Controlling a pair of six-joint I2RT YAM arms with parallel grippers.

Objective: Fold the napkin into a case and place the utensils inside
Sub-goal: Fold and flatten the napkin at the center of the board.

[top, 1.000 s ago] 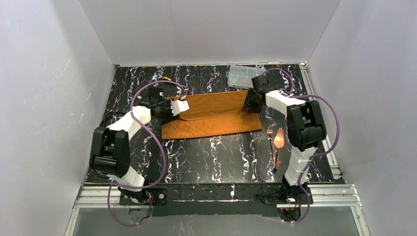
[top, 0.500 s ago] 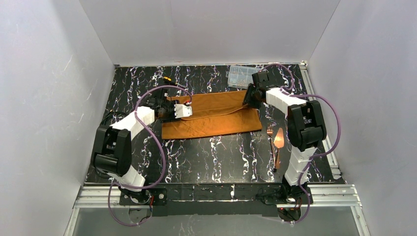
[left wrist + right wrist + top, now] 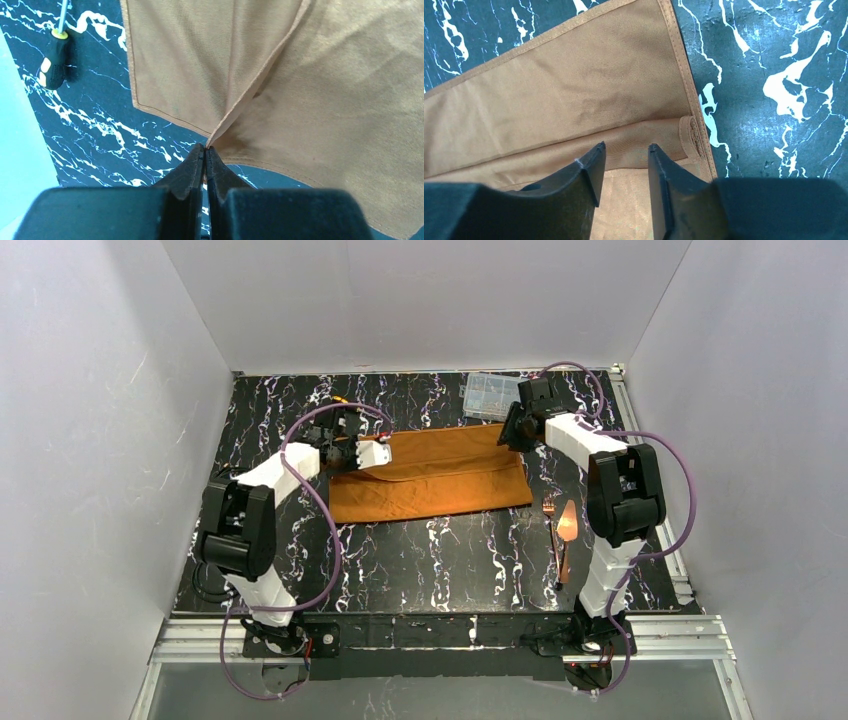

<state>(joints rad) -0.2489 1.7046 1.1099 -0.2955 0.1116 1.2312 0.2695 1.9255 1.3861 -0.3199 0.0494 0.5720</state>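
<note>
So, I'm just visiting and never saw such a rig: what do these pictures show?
The robot's left arm and right arm are bolted to a black marbled table. One picture looks down from above; the other two come from cameras on the wrists. On the table lie a partly folded rust-orange napkin, a copper fork beside a copper flat-bladed utensil, a clear compartment box and a screwdriver. The left gripper pinches a napkin fold; the right gripper hangs open over the napkin's right end.
</note>
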